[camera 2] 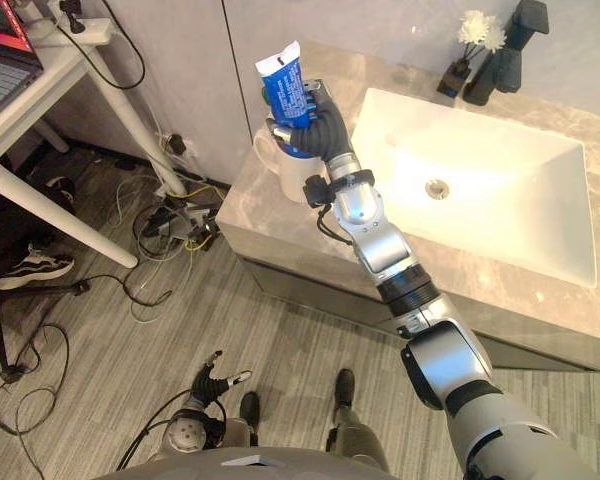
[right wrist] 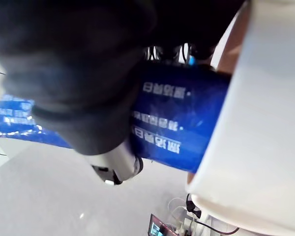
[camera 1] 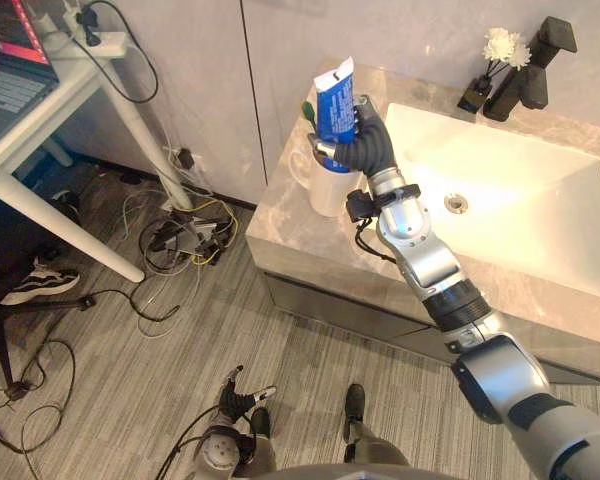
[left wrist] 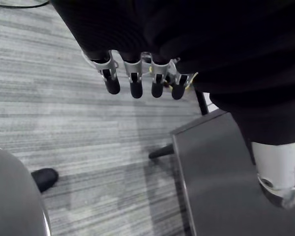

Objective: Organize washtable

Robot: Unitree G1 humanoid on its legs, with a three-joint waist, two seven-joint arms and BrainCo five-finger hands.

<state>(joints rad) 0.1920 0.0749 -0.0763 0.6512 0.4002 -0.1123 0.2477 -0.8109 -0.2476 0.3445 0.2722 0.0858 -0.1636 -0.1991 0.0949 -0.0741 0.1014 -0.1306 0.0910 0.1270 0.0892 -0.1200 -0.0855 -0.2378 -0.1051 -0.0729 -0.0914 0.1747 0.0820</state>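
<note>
Blue soft plastic is what the toothpaste tube (camera 1: pixel 335 95) seems to be made of, so it is judged to be light, easily dented and somewhat slippery on its glossy skin. A hard squeeze at the middle could push paste toward the cap. It is held upright, with the flat crimped end pointing up, directly over the white mug (camera 1: pixel 325 188). The mug stands on the marble counter (camera 1: pixel 280 225) at about 9 o'clock from the basin (camera 1: pixel 500 190). The right hand (camera 1: pixel 368 140) is clamped on the tube's lower half, with the fingers curled round it, as is seen from very close in the right wrist view. The tube's lower end is hidden by the hand and the mug's rim, so it cannot be told whether it is already inside. A green toothbrush (camera 1: pixel 306 110) is seen sticking out of the mug at 9 o'clock from the tube, and it could be knocked. The mug is judged to be stiff, fragile and easy to tip. The best place for a hold is thought to be the firmer part near the cap, not the thin crimp. The left hand (left wrist: pixel 133 86) hangs low over the floor, with its fingers straight, a little apart and holding nothing. A black faucet (camera 1: pixel 530 75) and white flowers (camera 1: pixel 504 46) are placed at about 12 o'clock from the basin, well apart from the work.
</note>
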